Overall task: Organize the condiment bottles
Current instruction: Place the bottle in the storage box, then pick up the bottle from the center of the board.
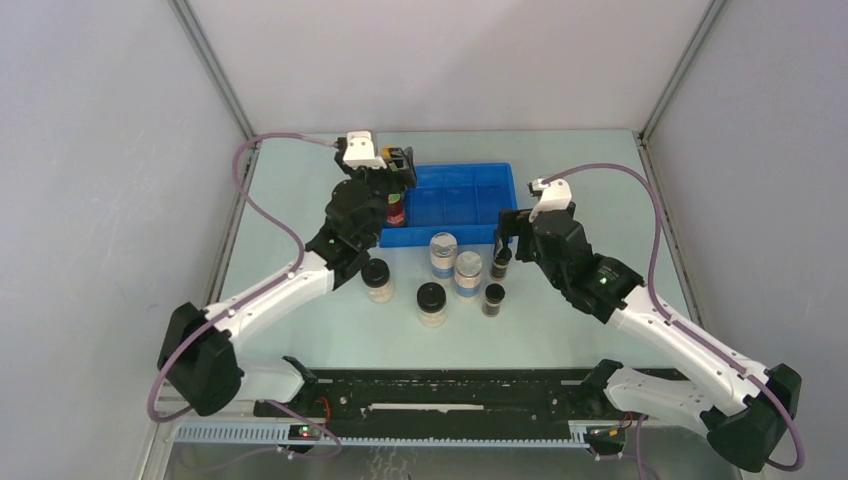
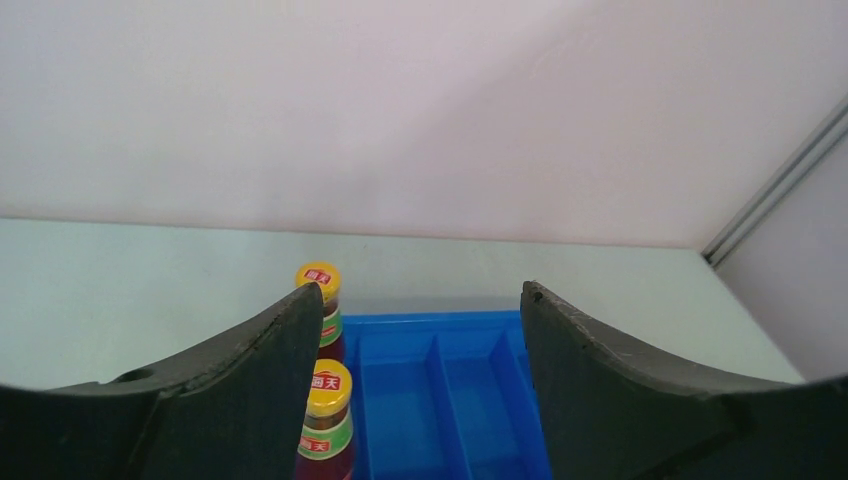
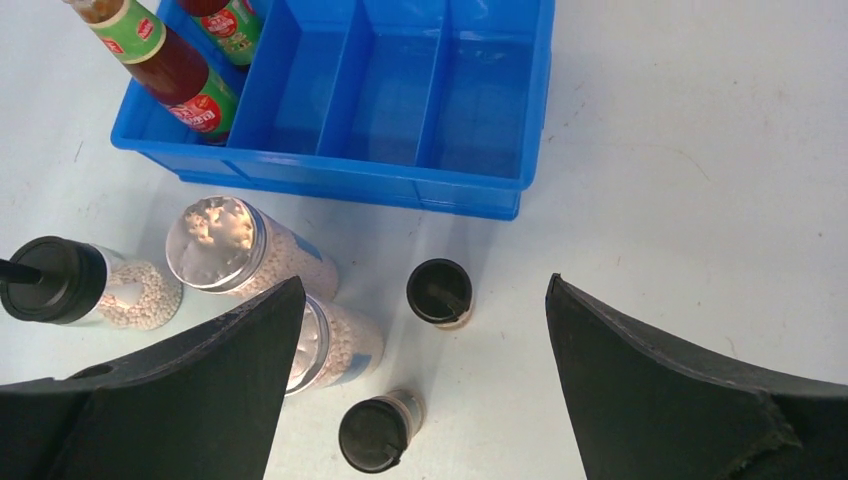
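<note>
Closest to the arm bases: one black-lidded jar (image 1: 431, 303) and its twin (image 1: 377, 280), standing upright on the table (image 1: 290, 190) with a tiny dark vial (image 1: 493, 299) off to the right. They look part full of pale granules, so I'd guess light but top-heavy, with smooth, slick sides. I'd pinch the body just under the lid, not the lid itself.

Just behind them are the two silver-lidded jars (image 1: 467, 274), nearly touching, so there's not much room to get a finger between them. Take the outer one first.

The right gripper (image 3: 425, 283) hangs over the second vial (image 3: 438, 291), jaws spread wide and nothing in them. That vial is small, probably very light and easy to knock over, so I'd come straight down and close gently around its middle.

Farthest back is the blue divided tray (image 1: 500, 170). Both red-labelled bottles (image 2: 325, 410) already sit in its left compartment. The left gripper (image 2: 420, 300) is above them, fingers apart and empty. Those bottles are tall, likely glass, so I'd grab the neck or shoulder
</note>
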Motion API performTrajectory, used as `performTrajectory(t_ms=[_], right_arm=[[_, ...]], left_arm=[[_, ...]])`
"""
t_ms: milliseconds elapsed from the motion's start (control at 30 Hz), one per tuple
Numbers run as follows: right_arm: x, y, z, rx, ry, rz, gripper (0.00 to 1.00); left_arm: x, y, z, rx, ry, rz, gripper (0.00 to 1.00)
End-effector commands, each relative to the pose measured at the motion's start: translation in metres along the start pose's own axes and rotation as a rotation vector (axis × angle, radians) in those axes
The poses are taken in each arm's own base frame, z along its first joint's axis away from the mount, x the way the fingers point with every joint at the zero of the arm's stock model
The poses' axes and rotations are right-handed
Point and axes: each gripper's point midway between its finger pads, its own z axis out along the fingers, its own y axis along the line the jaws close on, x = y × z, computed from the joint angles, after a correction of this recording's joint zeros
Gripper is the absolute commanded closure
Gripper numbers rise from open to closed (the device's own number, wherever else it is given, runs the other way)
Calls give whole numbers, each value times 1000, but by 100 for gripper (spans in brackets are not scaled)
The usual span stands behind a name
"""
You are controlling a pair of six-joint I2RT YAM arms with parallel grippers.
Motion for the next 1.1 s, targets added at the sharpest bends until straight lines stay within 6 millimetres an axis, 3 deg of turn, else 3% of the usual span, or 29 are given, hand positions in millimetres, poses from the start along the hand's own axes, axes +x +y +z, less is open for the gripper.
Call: performTrajectory(t_ms=[0, 367, 600, 1067], right_arm=[[-19, 12, -3, -39, -24, -25, 1], [-21, 35, 6, -93, 16, -86, 1], [-17, 52, 15, -128, 88, -123, 1], [10, 106, 38, -287, 291, -179, 3]], left_arm=[[-29, -1, -21, -1, -54, -14, 23], [-51, -7, -56, 33, -85, -73, 22], [-52, -5, -71, 38, -87, -93, 22], [-53, -4, -82, 42, -82, -109, 21]])
